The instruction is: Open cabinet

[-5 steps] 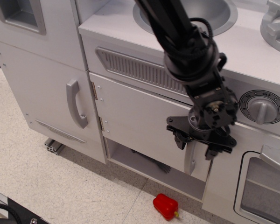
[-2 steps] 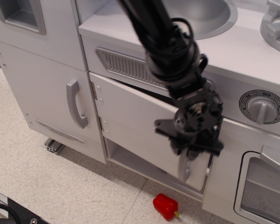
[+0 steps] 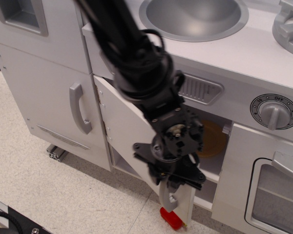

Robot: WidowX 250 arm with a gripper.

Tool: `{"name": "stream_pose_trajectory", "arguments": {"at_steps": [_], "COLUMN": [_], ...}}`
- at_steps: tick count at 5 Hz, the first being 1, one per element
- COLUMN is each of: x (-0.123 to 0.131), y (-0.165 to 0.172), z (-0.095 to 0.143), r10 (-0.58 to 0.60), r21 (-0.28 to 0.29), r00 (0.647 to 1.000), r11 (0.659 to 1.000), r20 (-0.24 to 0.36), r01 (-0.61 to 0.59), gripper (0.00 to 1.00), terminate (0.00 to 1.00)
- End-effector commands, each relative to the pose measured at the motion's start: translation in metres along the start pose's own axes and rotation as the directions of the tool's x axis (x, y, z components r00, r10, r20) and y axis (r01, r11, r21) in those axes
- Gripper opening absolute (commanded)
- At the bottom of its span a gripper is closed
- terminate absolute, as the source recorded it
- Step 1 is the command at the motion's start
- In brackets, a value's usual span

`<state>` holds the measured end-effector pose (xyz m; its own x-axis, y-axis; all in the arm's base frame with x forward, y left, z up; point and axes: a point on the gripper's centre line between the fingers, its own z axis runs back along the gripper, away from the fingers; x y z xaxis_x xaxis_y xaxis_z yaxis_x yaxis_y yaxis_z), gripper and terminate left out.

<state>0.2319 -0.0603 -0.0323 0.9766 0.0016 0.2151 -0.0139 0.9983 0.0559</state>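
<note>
The cabinet door [image 3: 122, 131] looked like a light, stiff painted board, smooth enough to give fingers little purchase on its face, so the sensible hold was the vertical grey handle [image 3: 170, 199] near its free edge, far from the hinges, where a pull would swing it most easily. The gripper [image 3: 169, 181] sat right at that handle with its jaws on either side of the bar and appeared clenched on it, though the black arm hid much of the contact. The cabinet sat below the counter, under the sink [image 3: 195, 17] and the ribbed vent [image 3: 200, 90], between the tall door [image 3: 49, 92] with the curved handle and the oven door [image 3: 263, 185] under the dial [image 3: 274, 112]. Its door was flat and white, hinged on its left edge, and stood swung well out, showing a shelf and a brownish round thing [image 3: 212, 139] inside. A red toy [image 3: 172, 218] lay on the floor just below the door's lower corner, which a wider swing might brush.
</note>
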Motion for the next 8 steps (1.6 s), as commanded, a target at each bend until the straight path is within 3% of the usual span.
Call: {"name": "stream_pose_trajectory", "arguments": {"at_steps": [1, 2, 3, 5, 6, 7, 8], "x": [-0.012, -0.001, 0.02, 0.071, 0.085, 0.09, 0.083], "y": [0.01, 0.002, -0.003, -0.014, -0.019, -0.022, -0.018], "z": [0.061, 0.082, 0.085, 0.07, 0.07, 0.06, 0.034], "r10": [-0.063, -0.018, 0.017, 0.015, 0.008, -0.022, -0.075], "r21": [-0.045, -0.058, -0.039, -0.034, -0.06, -0.057, -0.044], "r00": [0.991, 0.992, 0.999, 0.999, 0.998, 0.998, 0.997], "r11": [0.997, 0.998, 0.999, 0.999, 0.998, 0.998, 0.996], "r20": [-0.118, -0.126, -0.052, 0.034, 0.058, 0.051, -0.012], "r01": [0.058, 0.011, -0.019, -0.014, -0.004, 0.025, 0.075], "gripper": [1.0, 1.0, 1.0, 1.0, 1.0, 1.0, 1.0], "terminate": [0.0, 0.0, 0.0, 0.0, 0.0, 0.0, 0.0]}}
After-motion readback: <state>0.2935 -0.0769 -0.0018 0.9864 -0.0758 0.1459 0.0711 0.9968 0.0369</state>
